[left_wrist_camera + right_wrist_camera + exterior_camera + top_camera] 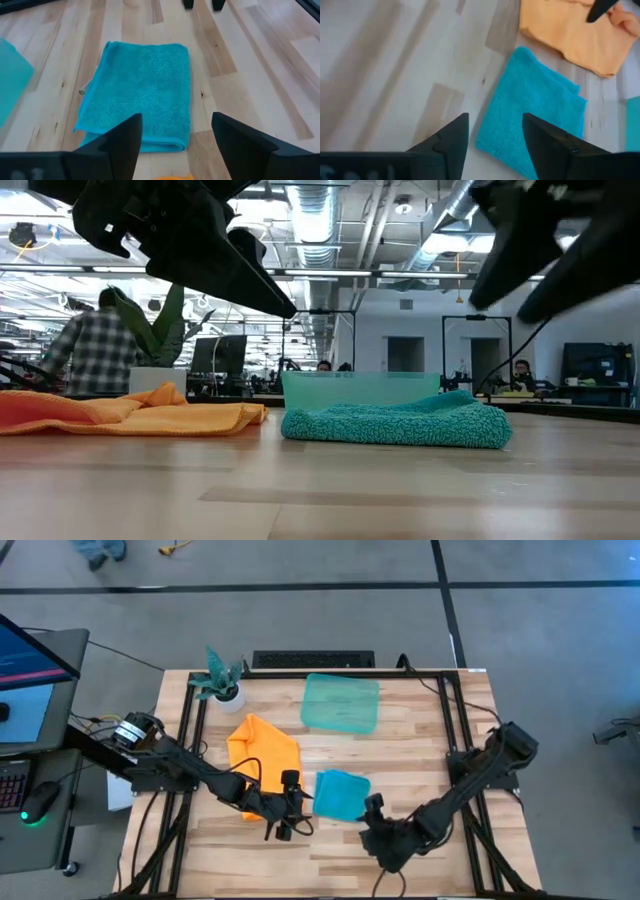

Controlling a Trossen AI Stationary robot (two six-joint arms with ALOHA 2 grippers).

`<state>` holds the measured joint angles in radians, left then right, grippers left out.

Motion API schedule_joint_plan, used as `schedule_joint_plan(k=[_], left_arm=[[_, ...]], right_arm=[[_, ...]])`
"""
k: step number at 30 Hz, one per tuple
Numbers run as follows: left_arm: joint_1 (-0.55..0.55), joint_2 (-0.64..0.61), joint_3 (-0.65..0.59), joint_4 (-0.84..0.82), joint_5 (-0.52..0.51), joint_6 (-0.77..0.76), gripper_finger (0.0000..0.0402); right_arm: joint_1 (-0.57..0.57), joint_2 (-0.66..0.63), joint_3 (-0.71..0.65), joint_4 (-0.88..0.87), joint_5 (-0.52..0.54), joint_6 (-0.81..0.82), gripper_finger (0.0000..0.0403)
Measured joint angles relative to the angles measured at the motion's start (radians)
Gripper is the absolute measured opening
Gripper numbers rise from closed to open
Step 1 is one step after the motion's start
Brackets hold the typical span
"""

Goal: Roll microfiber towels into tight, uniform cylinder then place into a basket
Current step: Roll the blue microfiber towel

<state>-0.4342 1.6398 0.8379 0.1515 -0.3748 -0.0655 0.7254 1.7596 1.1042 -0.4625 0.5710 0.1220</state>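
High view showed both hands, left hand and right hand, spread wide, empty, flanking the folded blue towel, probably poised for rolling.

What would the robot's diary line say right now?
blue towel: folded flat, unrolled | orange towel: crumpled | basket: empty | left gripper, right gripper: open

left gripper jaws apart, right gripper jaws apart

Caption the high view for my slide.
Both open grippers, left and right, flank the folded turquoise towel.
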Motion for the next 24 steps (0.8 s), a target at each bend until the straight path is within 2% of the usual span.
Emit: schedule_joint_plan(k=[6,11,16,24], left_arm=[[-0.001,0.000,0.000,-0.002,0.000,0.022,0.0231],[-0.001,-0.001,-0.003,0.000,0.000,0.021,0.0231],[-0.001,-0.001,-0.007,0.001,-0.001,0.020,0.0231],[-0.001,0.030,-0.007,0.042,-0.004,0.022,0.0231]], right_arm=[[-0.049,0.080,0.003,0.014,-0.001,-0.021,0.0220],[-0.098,0.080,0.003,0.029,-0.110,0.048,0.0215],[-0.124,0.078,0.003,0.029,-0.175,0.080,0.0209],[-0.146,0.078,-0.039,0.028,-0.181,0.139,0.0209]])
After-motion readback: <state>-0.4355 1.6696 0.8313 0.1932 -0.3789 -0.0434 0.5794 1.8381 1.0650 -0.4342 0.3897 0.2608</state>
